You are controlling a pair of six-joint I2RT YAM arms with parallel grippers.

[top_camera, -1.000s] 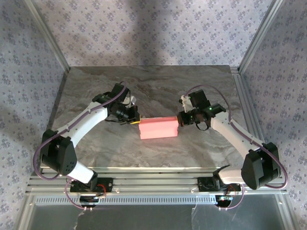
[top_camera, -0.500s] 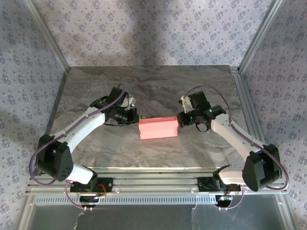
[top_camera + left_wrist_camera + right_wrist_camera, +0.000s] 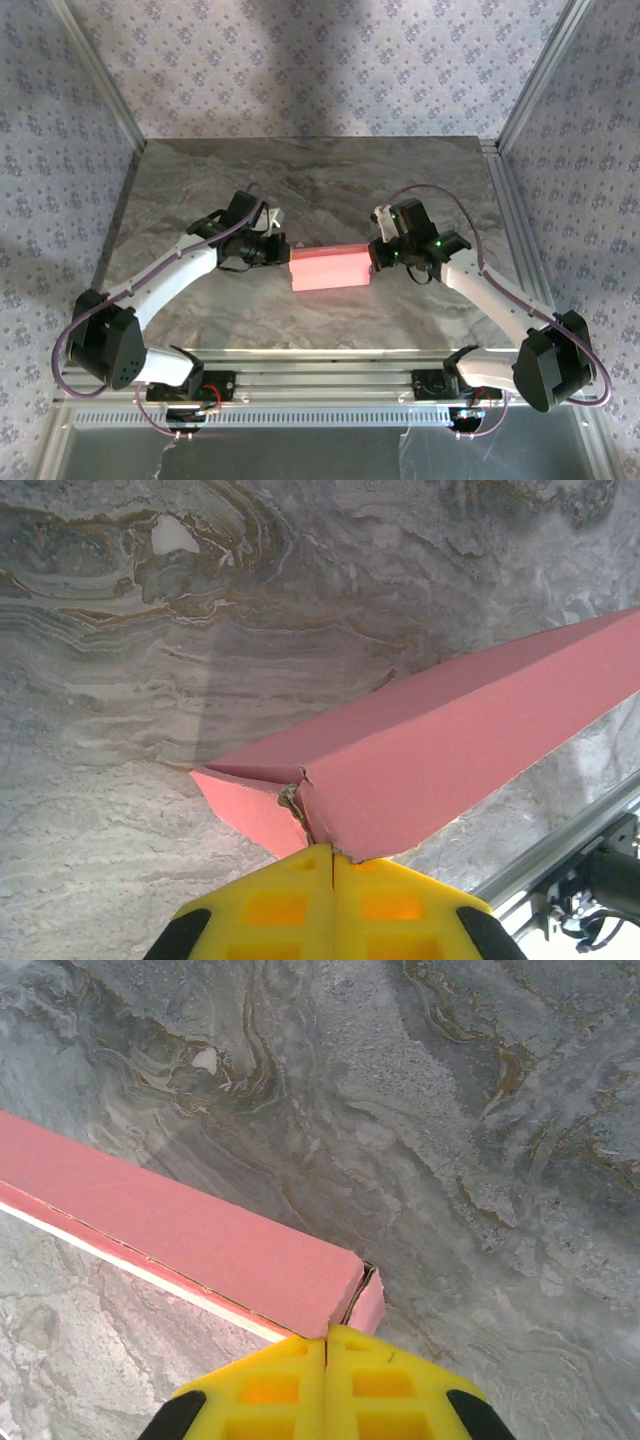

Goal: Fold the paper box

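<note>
The paper box (image 3: 330,267) is a slim pink-red rectangular box lying flat at the middle of the marble table. My left gripper (image 3: 284,254) is shut, its tips pressed against the box's left end. In the left wrist view the yellow fingertips (image 3: 290,900) meet where the folded end flaps of the box (image 3: 470,740) come together. My right gripper (image 3: 374,254) is shut too and touches the right end. The right wrist view has its tips (image 3: 380,1380) against the box's end corner (image 3: 190,1240), where a small end flap stands slightly ajar.
The grey marble tabletop (image 3: 320,180) stretches bare behind and in front of the box. An aluminium rail (image 3: 320,375) runs along the near edge and appears in the left wrist view (image 3: 560,850). Patterned walls and metal posts close in the sides.
The left arm has swung its elbow lower and left while its tips stay at the box's left end. The right arm has shifted slightly. The box has barely moved.
</note>
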